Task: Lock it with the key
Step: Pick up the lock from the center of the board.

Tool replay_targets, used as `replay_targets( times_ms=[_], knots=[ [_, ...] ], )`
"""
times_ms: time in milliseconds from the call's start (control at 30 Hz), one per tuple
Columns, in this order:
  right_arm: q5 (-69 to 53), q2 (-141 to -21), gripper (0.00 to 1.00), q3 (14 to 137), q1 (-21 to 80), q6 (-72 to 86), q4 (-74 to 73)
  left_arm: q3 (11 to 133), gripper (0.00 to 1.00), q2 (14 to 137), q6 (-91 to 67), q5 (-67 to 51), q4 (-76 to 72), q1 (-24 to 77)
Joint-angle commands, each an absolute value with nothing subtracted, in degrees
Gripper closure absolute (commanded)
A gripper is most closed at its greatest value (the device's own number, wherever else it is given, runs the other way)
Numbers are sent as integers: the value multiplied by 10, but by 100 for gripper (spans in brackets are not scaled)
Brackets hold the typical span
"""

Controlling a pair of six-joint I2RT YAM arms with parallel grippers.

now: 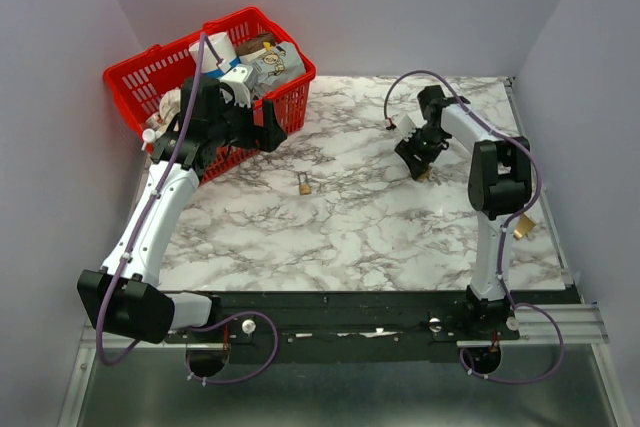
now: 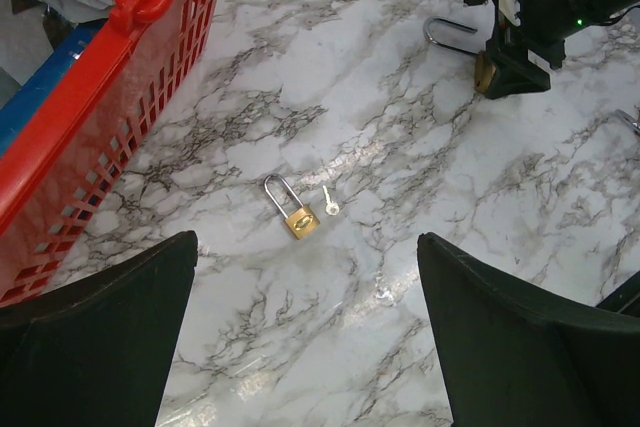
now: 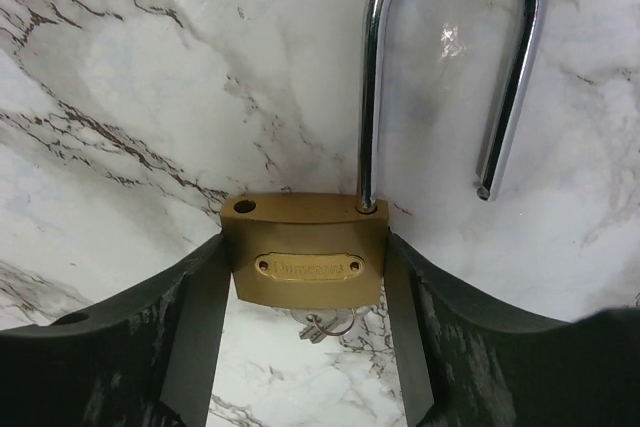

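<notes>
Right pincer: my right pincer (image 3: 306,292) is clamped on the brass body of the large padlock (image 3: 300,222), one finger flat against each narrow side.

Large padlock, place: it lies on the marble table (image 1: 350,227), right of centre and towards the far side, under my right wrist.

Large padlock, axis: its long axis runs from body to shackle (image 3: 450,47), in line with my fingers. The shackle points away from my wrist, and the engraved face is turned up to the wrist camera.

Shackle: it is open. One leg sits in the body, the other ends free in the air off to the side, and an empty hole shows in the top of the body.

Keys: a small bunch of keys (image 3: 325,325) peeks out below the body's bottom edge. I cannot tell whether one of them sits in the keyhole.

Left pincer: my left pincer (image 2: 307,247) is spread wide, gripping nothing, and hangs above the table beside the red basket (image 1: 140,72).

Small padlock: the small padlock (image 2: 295,212) lies flat near the table's middle, below my left fingers. Its shackle points towards the far side and looks shut.

Small key: the small key (image 2: 329,203) lies just beside that lock, not touching it and roughly parallel to it.

Basket: it stands at the far left corner and is full of mixed items.
</notes>
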State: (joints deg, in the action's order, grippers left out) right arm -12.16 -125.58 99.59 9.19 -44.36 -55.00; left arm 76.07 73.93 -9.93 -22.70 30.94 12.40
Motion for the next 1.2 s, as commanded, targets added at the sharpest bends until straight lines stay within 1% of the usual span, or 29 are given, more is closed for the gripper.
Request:
replay_targets(
  times_ms=[0, 67, 100, 167, 200, 333, 367, 400, 467, 500, 567, 600, 700, 767, 867, 933, 1167],
  knots=[
    [-126, -1253, 44, 986, 99, -435, -570, 761, 1, 736, -91, -234, 296, 126],
    [-136, -1241, 51, 979, 98, -438, -570, 755, 1, 729, -84, -258, 287, 126],
    [-141, -1233, 58, 976, 98, -439, -571, 743, 1, 723, -70, -271, 280, 125],
    [-160, -1212, 64, 976, 98, -440, -580, 722, 1, 699, -58, -293, 238, 126],
    [-165, -1205, 69, 979, 98, -441, -595, 695, 1, 688, -53, -308, 219, 126],
    [-206, -1180, 82, 1007, 98, -445, -649, 629, 1, 636, -4, -353, 129, 126],
    [-220, -1170, 84, 1016, 98, -443, -657, 621, 1, 632, 44, -363, 115, 126],
    [-230, -1164, 90, 1019, 98, -442, -677, 613, 1, 630, 65, -373, 113, 127],
    [-263, -1147, 94, 1024, 99, -443, -699, 606, 1, 630, 131, -410, 112, 127],
    [-278, -1143, 99, 1028, 98, -444, -723, 598, 1, 630, 160, -424, 112, 127],
    [-316, -1132, 99, 1031, 99, -445, -747, 587, 1, 626, 214, -467, 118, 134],
    [-329, -1122, 99, 1031, 100, -446, -769, 578, 1, 623, 285, -477, 122, 139],
    [-378, -1095, 99, 1026, 108, -451, -801, 552, 1, 616, 407, -476, 134, 183],
    [-410, -1082, 99, 1019, 120, -451, -815, 541, 1, 615, 460, -471, 137, 219],
    [-445, -1057, 99, 1013, 145, -452, -844, 526, 3, 627, 494, -473, 112, 257],
    [-457, -1047, 99, 1009, 161, -452, -859, 523, 7, 643, 504, -477, 100, 273],
    [-486, -1000, 99, 984, 238, -439, -874, 535, 9, 691, 501, -486, 62, 323]
  ],
)
